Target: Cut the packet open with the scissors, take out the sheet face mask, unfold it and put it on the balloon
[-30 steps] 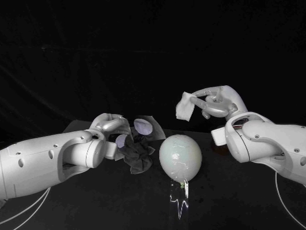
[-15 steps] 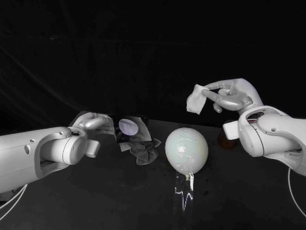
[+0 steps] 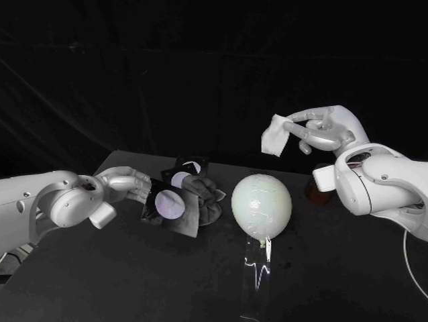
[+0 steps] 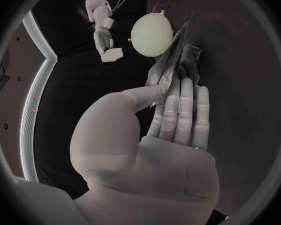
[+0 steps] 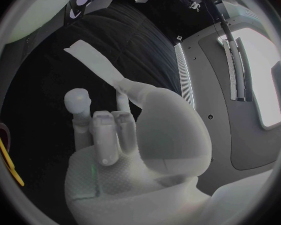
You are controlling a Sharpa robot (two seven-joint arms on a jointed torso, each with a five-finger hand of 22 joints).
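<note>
My left hand [image 3: 123, 185] holds the dark packet [image 3: 168, 206] by its edge, low over the table, its printed pale circle facing me. In the left wrist view the fingers [image 4: 180, 102] lie flat along the packet [image 4: 173, 55], with the thumb on its other side. The pale balloon [image 3: 261, 204] stands upright just right of the packet, knot down, and shows again in the left wrist view [image 4: 152, 31]. My right hand [image 3: 323, 130] is raised behind the balloon and pinches the folded white sheet mask [image 3: 275, 135], which hangs from the fingers [image 5: 93, 61].
A small orange-red object [image 3: 316, 191] lies on the black table [image 3: 127, 275] behind my right forearm. A yellow curved shape [image 5: 8, 157] shows at the edge of the right wrist view. Thin white cables trail off the table's front corners.
My left hand has drawn back to the left, tilting the packet so its face turns up. The right hand keeps the mask raised, almost still.
</note>
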